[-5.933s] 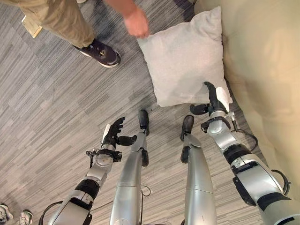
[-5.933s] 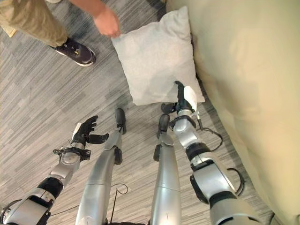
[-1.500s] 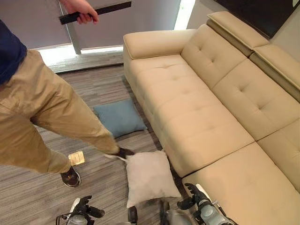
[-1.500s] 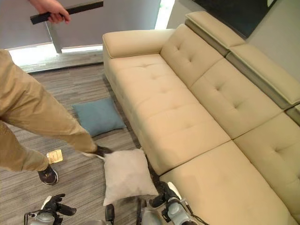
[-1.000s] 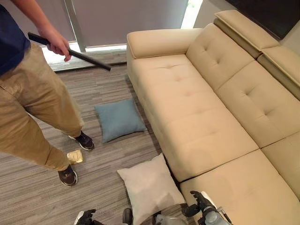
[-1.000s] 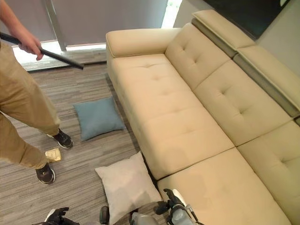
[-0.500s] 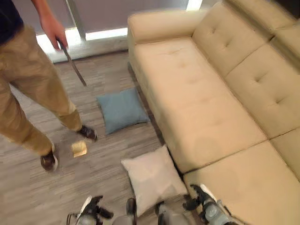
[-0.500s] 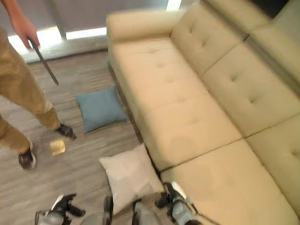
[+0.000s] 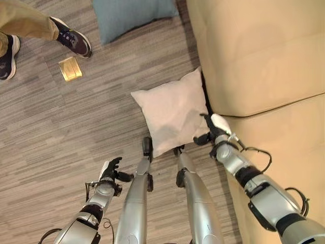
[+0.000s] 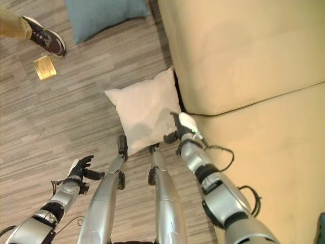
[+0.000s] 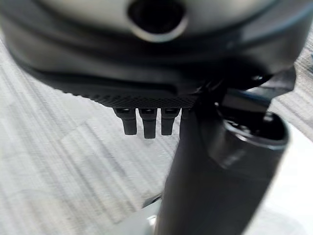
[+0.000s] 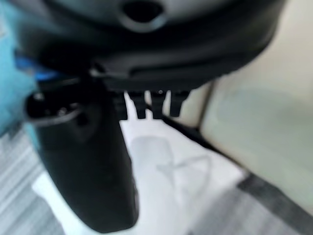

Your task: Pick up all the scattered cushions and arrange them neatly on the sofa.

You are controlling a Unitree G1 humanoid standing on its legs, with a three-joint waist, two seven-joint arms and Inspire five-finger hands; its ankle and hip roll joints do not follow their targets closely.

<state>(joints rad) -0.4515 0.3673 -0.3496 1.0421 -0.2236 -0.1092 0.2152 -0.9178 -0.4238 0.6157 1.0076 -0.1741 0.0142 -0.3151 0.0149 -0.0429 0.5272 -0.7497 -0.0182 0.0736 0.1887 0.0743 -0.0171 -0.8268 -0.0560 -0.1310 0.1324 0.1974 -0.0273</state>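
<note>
Shifted upward as a whole since half a second back: read as camera tilt, not as cushion movement. Both cushions unchanged in place relative to the sofa.

Task status, as judged: nothing yet on the sofa seat; both cushions left to lift and arrange.
- White cushion: flat on the floor, one corner touching the sofa base.
- Blue cushion: on the floor further along the sofa front, close beside its base.

Hand status:
- Right hand: at the white cushion's corner nearest the sofa; fingers loosely extended over the cloth, closed on nothing.
- Left hand: well away from the sofa, above bare floor; fingers spread, holding nothing.

Clearances:
- Sofa front edge immediately beside the right arm; little room on that side.
- Open floor on the white cushion's side away from the sofa; suitable for bringing the left hand in.
- Person's shoes and brass floor plate just beyond the blue cushion, away from the sofa; allow for both when reaching there.
</note>
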